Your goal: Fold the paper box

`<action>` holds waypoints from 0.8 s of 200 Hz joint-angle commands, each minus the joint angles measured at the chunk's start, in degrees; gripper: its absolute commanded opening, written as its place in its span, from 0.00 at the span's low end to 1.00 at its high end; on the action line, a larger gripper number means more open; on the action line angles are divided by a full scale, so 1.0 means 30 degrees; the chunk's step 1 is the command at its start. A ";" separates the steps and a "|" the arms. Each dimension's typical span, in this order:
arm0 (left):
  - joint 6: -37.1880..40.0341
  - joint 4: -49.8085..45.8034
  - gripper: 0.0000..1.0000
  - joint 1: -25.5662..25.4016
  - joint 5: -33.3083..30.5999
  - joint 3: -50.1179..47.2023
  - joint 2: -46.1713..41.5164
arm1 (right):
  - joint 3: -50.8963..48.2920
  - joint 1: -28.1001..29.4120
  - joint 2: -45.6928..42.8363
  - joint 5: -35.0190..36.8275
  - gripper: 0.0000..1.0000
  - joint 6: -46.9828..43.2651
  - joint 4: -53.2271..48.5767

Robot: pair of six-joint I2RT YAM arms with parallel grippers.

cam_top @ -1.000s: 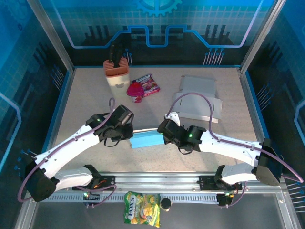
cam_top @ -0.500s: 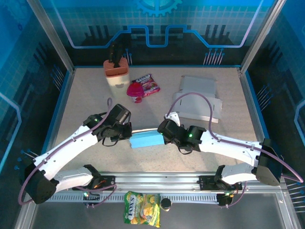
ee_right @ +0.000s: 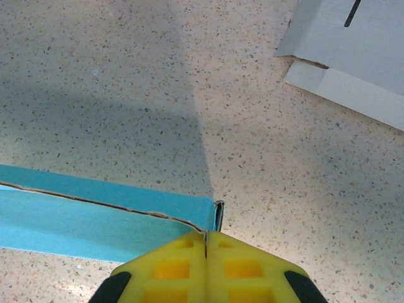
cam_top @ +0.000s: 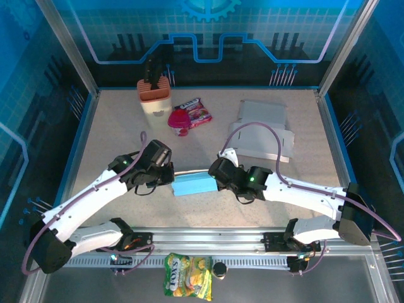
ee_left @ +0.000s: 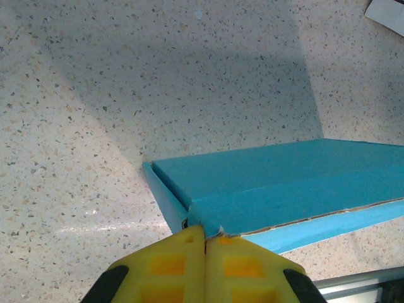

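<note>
The paper box [cam_top: 194,185] is a blue carton standing upright on the speckled table between my two arms. My left gripper [cam_top: 170,179] is at its left end. In the left wrist view the yellow fingertips [ee_left: 205,235] are pressed together, with the corner of the blue box's [ee_left: 284,183] top flap pinched between them. My right gripper [cam_top: 216,179] is at the right end. In the right wrist view its gripper [ee_right: 206,236] is shut on the torn-edged flap at the blue box's [ee_right: 95,218] right corner.
A flat white cardboard sheet [cam_top: 264,129] lies at the back right; it also shows as white cardboard [ee_right: 353,50] in the right wrist view. A peach-topped cup [cam_top: 154,95], a pink candy pack [cam_top: 197,111] and a red pot [cam_top: 180,121] stand at the back left. A snack bag [cam_top: 188,284] lies below the rail.
My left arm has shifted slightly to the left. The blue box and the right arm have stayed where they were, and both grippers remain shut.
</note>
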 commanded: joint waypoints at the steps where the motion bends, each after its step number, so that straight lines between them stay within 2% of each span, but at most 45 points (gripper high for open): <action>1: -0.0064 -0.1818 0.00 -0.0134 -0.0503 -0.0901 0.0137 | 0.0196 0.0353 0.0402 -0.0733 0.00 0.0296 -0.0576; 160: -0.1284 -0.2218 0.00 -0.1358 -0.2210 -0.1944 0.0002 | 0.0451 0.0411 -0.0067 -0.1069 0.00 0.0757 -0.1100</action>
